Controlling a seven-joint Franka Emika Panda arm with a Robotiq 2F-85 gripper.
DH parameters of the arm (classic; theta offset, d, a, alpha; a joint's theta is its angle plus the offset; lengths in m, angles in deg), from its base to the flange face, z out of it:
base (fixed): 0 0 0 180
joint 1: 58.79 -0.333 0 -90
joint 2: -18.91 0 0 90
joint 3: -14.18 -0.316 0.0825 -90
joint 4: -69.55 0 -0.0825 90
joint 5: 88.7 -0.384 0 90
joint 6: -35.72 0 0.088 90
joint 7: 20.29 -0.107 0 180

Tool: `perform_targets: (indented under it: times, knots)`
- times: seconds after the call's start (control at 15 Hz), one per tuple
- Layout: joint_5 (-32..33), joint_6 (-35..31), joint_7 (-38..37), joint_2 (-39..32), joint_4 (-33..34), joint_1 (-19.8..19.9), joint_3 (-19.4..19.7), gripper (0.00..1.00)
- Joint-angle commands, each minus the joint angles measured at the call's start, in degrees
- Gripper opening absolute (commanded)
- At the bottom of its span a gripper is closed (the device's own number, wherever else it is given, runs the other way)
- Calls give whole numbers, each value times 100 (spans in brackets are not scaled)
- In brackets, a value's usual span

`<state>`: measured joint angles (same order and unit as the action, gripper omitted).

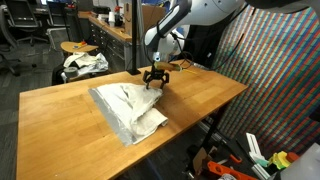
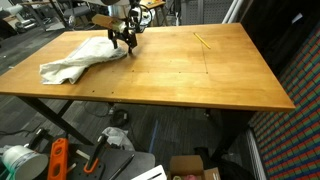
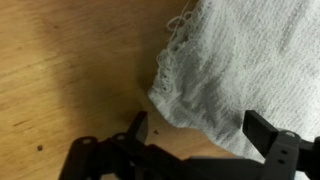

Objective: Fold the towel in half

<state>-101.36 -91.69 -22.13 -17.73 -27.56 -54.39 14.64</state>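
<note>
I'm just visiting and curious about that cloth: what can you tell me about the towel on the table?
The towel is an off-white, soft, wrinkled cloth, lying rumpled, not flat, on the wooden table. Up close it shows a loose weave and a frayed corner. The open end effector straddles that corner; whether it touches is unclear.

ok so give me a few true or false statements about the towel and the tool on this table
1. The towel lies on the wooden table. True.
2. The tool is shut on the towel. False: its jaws stand open at the towel's edge.
3. The towel is folded neatly in half. False: it lies crumpled and wrinkled.
4. The tool is at one end of the towel, not over its middle. True.
</note>
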Motion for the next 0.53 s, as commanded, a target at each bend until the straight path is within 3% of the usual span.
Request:
perform_targets:
  times: [0.0, 0.47]
  knots:
    - [-160, 122, -38, -244, 386, 126, -83, 100]
    - [-738, 741, 702, -194, 391, 464, -463, 100]
